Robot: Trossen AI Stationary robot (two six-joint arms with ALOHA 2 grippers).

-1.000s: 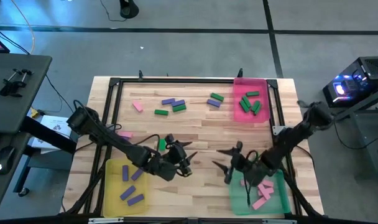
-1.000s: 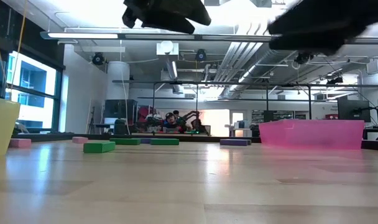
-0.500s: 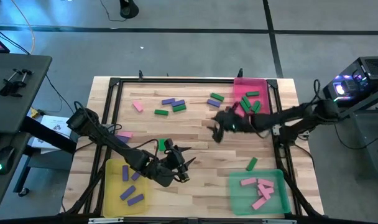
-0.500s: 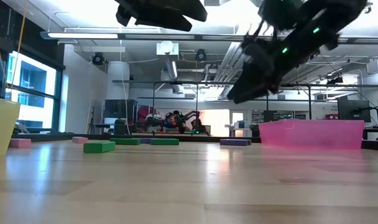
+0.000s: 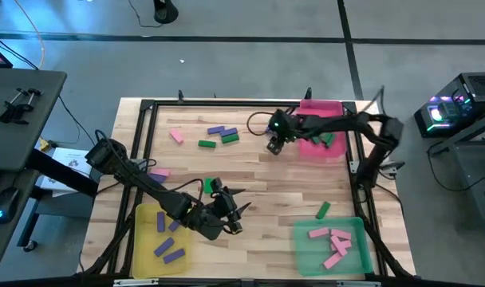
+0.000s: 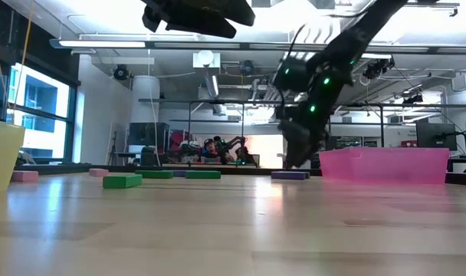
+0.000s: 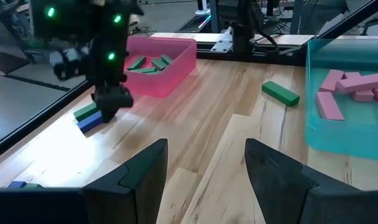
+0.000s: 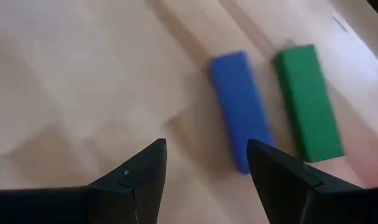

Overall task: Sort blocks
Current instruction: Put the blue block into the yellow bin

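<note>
Small blocks lie scattered on the wooden table: pink (image 5: 176,136), purple (image 5: 217,130) and green (image 5: 207,144) at the far left, and one green block (image 5: 323,210) by the green tray. My right gripper (image 5: 274,145) hangs open, pointing down, over the far middle, just short of a purple block (image 8: 239,109) and a green block (image 8: 307,99) that lie flat side by side. My left gripper (image 5: 233,210) waits open above the near middle, close to a green block (image 5: 208,186). Neither gripper holds anything.
The pink tray (image 5: 337,108) at the far right holds green blocks. The green tray (image 5: 306,247) at the near right holds pink blocks. The yellow tray (image 5: 143,239) at the near left holds purple blocks. A black frame (image 5: 226,104) edges the table.
My right gripper has swept from above the green tray at the near right to the far side of the table, beside the pink tray, and has tipped over to point steeply down above the purple and green blocks. The blocks have not moved.
</note>
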